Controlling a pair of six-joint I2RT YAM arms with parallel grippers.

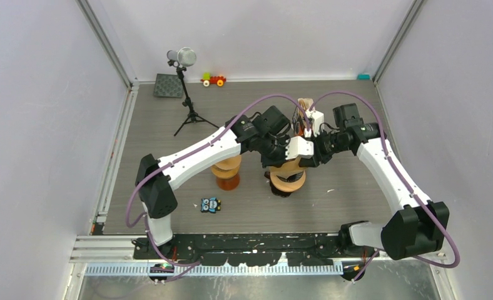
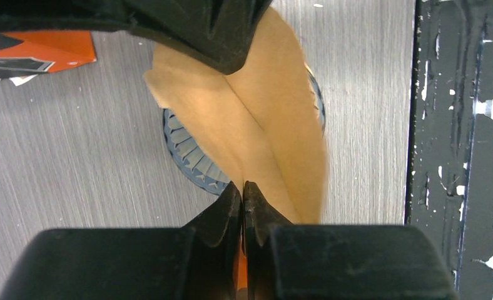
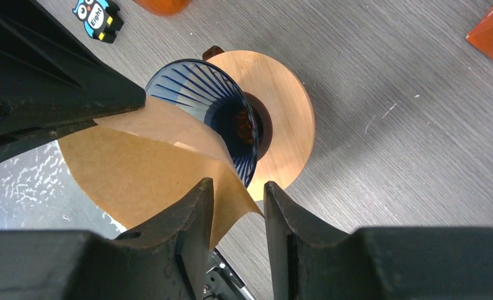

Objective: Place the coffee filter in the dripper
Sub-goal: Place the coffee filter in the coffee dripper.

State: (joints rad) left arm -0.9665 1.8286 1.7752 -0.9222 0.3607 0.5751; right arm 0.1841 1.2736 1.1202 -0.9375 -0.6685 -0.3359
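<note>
Paper coffee filter (image 3: 137,181), one, pinched by left gripper (image 2: 243,186), right gripper (image 3: 238,185) parted, one dripper (image 3: 200,87)

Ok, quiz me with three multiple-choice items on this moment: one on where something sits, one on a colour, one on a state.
1. Where is the microphone? A far left of the table; B near right corner; C between the arm bases.
2. What colour is the dripper's ribbed cone? A red; B dark blue; C white.
3. What is the left hand doing? A standing wide open; B gripping the microphone; C shut on the coffee filter.
1 A: the top view shows it by the far-left wall. 2 B: the right wrist view shows blue ribs. 3 C: its jaws meet on the brown paper.
</note>
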